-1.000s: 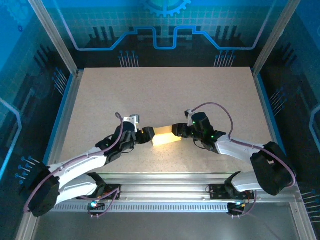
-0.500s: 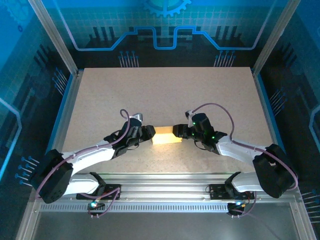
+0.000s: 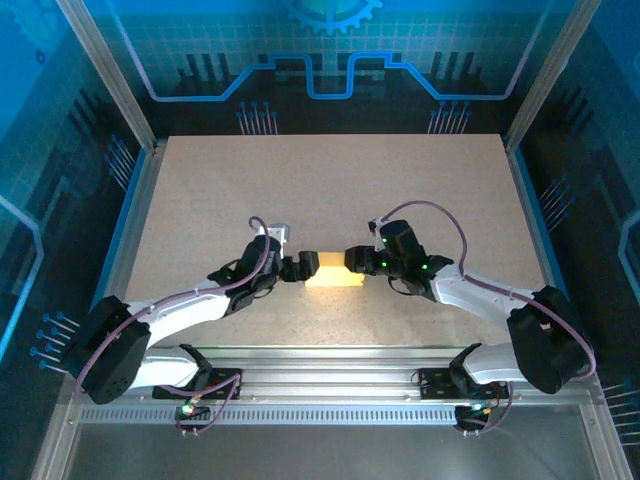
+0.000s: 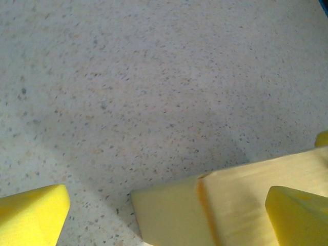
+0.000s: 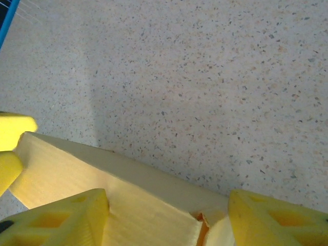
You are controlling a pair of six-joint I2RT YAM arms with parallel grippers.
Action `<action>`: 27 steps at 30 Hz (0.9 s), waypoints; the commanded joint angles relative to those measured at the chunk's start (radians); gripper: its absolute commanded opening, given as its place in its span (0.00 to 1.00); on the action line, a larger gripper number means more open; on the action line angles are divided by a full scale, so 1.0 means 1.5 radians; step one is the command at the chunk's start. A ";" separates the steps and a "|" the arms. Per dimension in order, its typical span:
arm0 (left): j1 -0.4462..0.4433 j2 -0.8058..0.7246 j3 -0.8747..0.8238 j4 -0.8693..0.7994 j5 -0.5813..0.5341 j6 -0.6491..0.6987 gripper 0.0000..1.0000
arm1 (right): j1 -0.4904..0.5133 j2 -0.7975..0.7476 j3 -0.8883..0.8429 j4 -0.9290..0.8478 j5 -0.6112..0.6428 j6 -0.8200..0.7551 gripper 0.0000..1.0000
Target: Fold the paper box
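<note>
The paper box (image 3: 333, 270), a small pale yellow card box, lies on the table between my two arms. My left gripper (image 3: 301, 267) stands open at its left end. In the left wrist view the gripper (image 4: 164, 218) has its yellow fingertips (image 4: 32, 212) spread wide, and the box end (image 4: 174, 210) with its orange crease lies between them, touching neither. My right gripper (image 3: 356, 260) is at the box's right end. In the right wrist view the gripper (image 5: 166, 215) has its jaws apart: one finger (image 5: 56, 218) over the box top (image 5: 133, 197), the other beside a torn-looking corner flap.
The speckled beige table (image 3: 330, 190) stretches away behind the box. Aluminium rails (image 3: 330, 360) run along the near edge by the arm bases. Blue side walls (image 3: 120, 210) frame the table left and right.
The left gripper narrowed, then opened wide, and crept right toward the box's left end. The right gripper stayed at the right end, its jaws parting slightly.
</note>
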 commanded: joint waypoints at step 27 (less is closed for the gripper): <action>0.191 -0.151 0.037 -0.185 0.144 0.121 0.99 | 0.026 0.319 0.503 -0.581 -0.164 -0.805 0.89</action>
